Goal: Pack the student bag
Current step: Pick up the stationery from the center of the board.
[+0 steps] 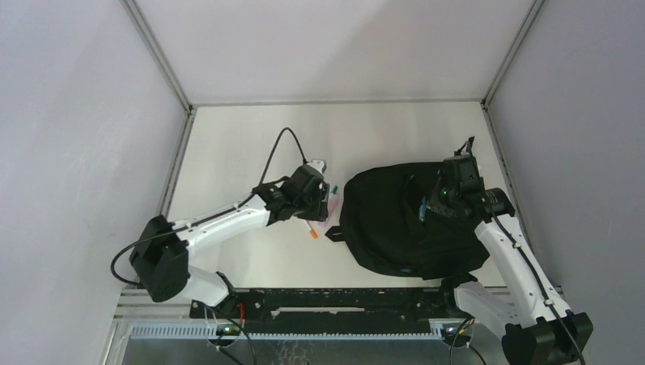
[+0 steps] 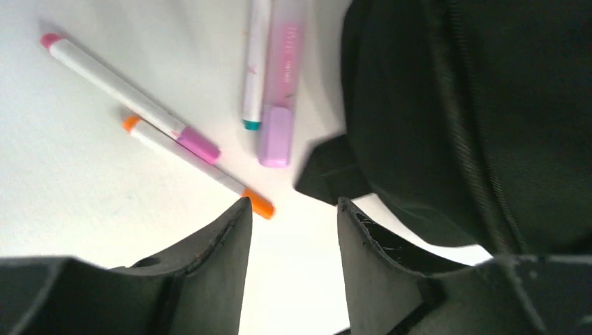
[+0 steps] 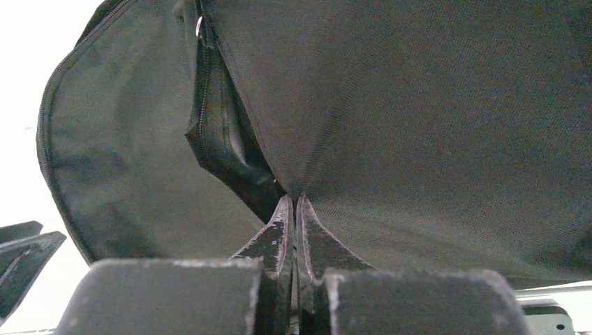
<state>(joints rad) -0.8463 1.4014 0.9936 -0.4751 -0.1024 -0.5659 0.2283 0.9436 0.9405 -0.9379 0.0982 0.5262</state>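
While the right gripper (image 3: 294, 202) clamps the bag (image 3: 419, 105), the left gripper (image 2: 292, 209) hangs half open, empty. Pens (image 2: 112, 84) lie beside the bag's edge.

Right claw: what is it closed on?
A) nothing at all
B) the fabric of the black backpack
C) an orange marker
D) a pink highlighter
B: the right claw is shut on the black backpack, whose fabric pulls towards its tips.
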